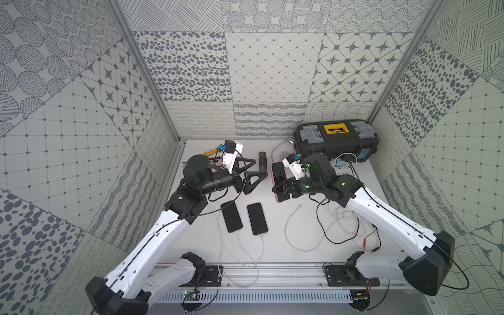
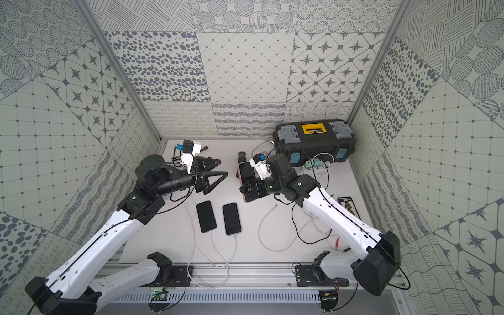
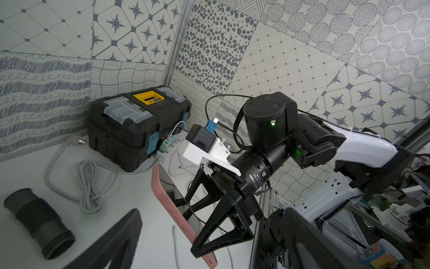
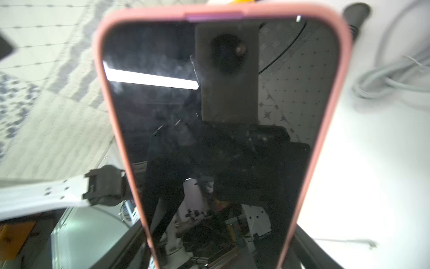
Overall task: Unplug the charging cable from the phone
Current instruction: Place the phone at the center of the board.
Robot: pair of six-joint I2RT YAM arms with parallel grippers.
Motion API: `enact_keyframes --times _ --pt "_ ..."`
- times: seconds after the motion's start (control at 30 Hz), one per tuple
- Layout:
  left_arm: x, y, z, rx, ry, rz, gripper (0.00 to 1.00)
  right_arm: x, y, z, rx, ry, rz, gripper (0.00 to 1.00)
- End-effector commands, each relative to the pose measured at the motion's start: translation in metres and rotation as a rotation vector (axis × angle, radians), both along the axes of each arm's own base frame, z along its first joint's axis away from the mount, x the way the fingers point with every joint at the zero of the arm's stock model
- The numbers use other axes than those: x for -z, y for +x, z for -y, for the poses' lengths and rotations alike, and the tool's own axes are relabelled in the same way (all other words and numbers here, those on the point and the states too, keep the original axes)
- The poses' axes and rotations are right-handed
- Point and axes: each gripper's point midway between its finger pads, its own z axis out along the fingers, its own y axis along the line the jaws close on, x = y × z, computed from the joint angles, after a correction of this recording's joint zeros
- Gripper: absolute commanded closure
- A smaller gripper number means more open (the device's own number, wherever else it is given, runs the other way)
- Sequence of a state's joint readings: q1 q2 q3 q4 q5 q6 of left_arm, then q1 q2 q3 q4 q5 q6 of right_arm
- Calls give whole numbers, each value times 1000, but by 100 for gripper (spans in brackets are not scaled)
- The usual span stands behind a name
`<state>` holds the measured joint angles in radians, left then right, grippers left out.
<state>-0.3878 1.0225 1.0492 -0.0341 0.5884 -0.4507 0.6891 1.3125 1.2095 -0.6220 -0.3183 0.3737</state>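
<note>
The phone (image 1: 278, 172) (image 2: 244, 174) has a pink case and a dark screen. It is lifted off the table, and my right gripper (image 1: 281, 189) (image 2: 249, 191) is shut across its width. The right wrist view is filled by the phone (image 4: 221, 104), with a finger on each long edge. Its white charging cable (image 1: 289, 231) (image 2: 263, 231) lies on the table. The cable's plug end (image 1: 299, 206) (image 3: 174, 227) (image 4: 371, 244) is free, below and apart from the phone. My left gripper (image 1: 260, 168) (image 2: 224, 167) is open and empty, left of the phone.
Two black phones (image 1: 231, 216) (image 1: 257, 219) lie mid-table, each with a white cable plugged in. A black and yellow toolbox (image 1: 336, 139) stands at the back right, a power strip (image 1: 341, 163) in front of it. A black ribbed tube (image 1: 262, 161) and a coiled grey cable (image 3: 89, 186) lie at the back.
</note>
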Motion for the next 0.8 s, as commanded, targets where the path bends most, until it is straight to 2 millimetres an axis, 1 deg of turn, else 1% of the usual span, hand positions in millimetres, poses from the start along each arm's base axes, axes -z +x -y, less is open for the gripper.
enact_keyframes --times 0.0,0.2,0.3,0.43,0.6,0.77 --pt "26 21 -24 -189 121 -7 2 15 28 12 216 -90 20 50" --pt "34 21 -28 -205 141 -22 2 60 40 21 330 -260 -32 48" --pt "37 22 -29 -213 145 -26 2 89 41 18 324 -337 -81 48" --pt "39 23 -29 -219 148 -29 2 120 43 12 299 -406 -126 48" --pt "41 25 -31 -229 154 -36 2 149 44 4 261 -455 -176 48" --pt "41 24 -32 -231 156 -37 2 170 44 3 253 -496 -211 48"
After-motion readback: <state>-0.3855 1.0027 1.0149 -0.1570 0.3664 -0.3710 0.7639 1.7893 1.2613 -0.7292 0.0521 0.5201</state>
